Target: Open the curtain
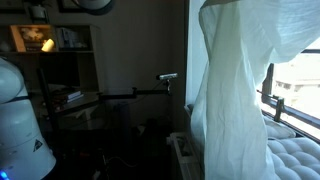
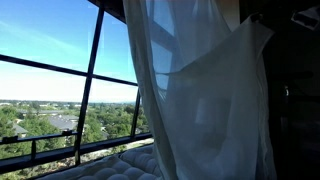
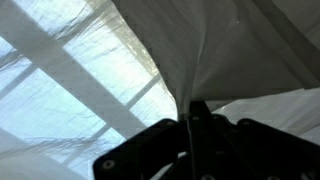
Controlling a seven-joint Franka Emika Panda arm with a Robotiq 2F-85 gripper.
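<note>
Wrist view has your pincer (image 3: 190,112) clamped on a pinch of the curtain (image 3: 235,50), which fans out ahead of it; its long folds hang below the pincer, with the window (image 2: 50,55) showing through the cloth to one side.

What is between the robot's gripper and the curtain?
Nothing. In the wrist view the gripper is shut right on a gathered fold of the curtain, so they touch.
</note>
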